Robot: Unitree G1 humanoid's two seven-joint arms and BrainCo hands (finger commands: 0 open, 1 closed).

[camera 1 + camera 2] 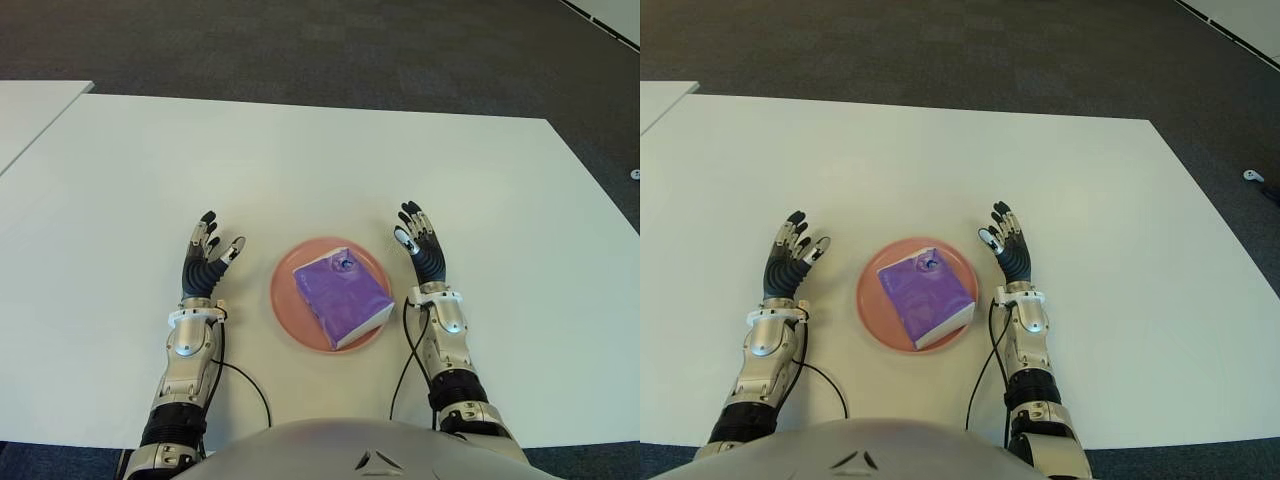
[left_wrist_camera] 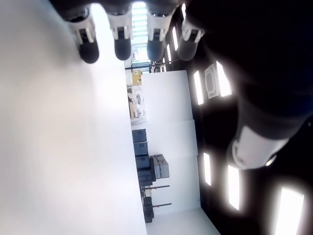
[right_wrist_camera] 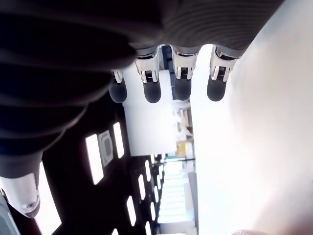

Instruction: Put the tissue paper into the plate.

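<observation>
**Tissue pack lies in the plate, both hands open beside it**

A purple pack of tissue paper (image 1: 341,296) lies inside the round pink plate (image 1: 285,306), a little below the centre of the left eye frame. The pack sits at a slant, its corners turned toward the frame edges, with one white side face showing along its lower right edge. Its lower right corner reaches out to the plate's rim, and pink shows on the left and lower left of the pack. The plate stands on the white table (image 1: 300,170), which fills most of the frame, with dark carpet (image 1: 300,45) across the top.

The left hand (image 1: 205,261) shows left of the plate, in the lower left part of the frame, apart from the rim. Its fingers point toward the top of the frame, extended and slightly fanned, with the thumb angled toward the plate; it has hold of nothing. In the left wrist view the fingertips (image 2: 89,49) stand in a straight row with nothing between them.

The right hand (image 1: 421,247) shows right of the plate, close to the rim but not touching it. Its fingers are likewise stretched out and empty, and the right wrist view shows the fingertips (image 3: 152,90) in a row, uncurled.

A black cable (image 1: 245,383) loops on the table beside each forearm near the bottom of the frame.
</observation>
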